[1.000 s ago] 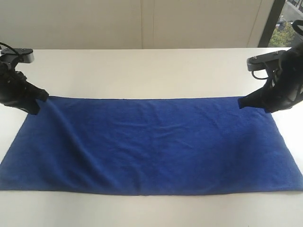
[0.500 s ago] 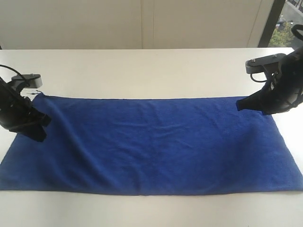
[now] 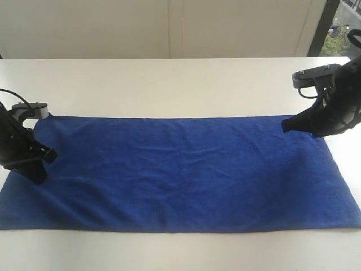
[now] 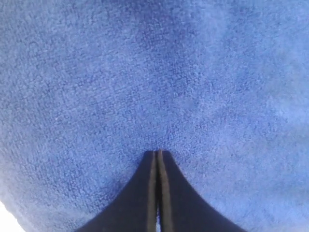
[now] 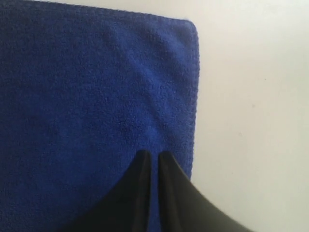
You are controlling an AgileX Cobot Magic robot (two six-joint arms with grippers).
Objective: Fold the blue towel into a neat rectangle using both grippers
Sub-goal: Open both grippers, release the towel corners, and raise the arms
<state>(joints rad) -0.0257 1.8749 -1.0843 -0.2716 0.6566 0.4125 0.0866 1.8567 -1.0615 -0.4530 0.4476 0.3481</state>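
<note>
- The towel (image 3: 186, 169) lies spread flat on the white table (image 3: 169, 84), its long side running left to right, with only faint ripples and no fold made yet.
- The left gripper (image 4: 158, 153) rests on the towel's left short end, about halfway along it. Its fingers (image 4: 142, 198) are pressed together with no cloth between them.
- The right gripper (image 3: 285, 125) sits near the far right corner (image 5: 193, 24), just inside the side edge. Its fingers (image 5: 135, 193) are almost together, with a thin slit between them. I cannot tell whether they nip any pile, and the cloth around them looks flat.
- The step in hand looks like taking hold of the two ends for the first fold, so the task is barely begun.
- To do it well, both grippers should grip at matching places, and at present they do not: one is mid-edge and the other is near a far corner.
- The left fingers need to spread before they can bite. They should come at the edge low, so the lower finger slides under the cloth and does not push it into a ridge.
- The grippers should lift together and keep the towel lightly taut between them. A sagging middle would probably land creased.
- The carried edge should be laid squarely on the opposite one, corners over corners, before letting go.
</note>
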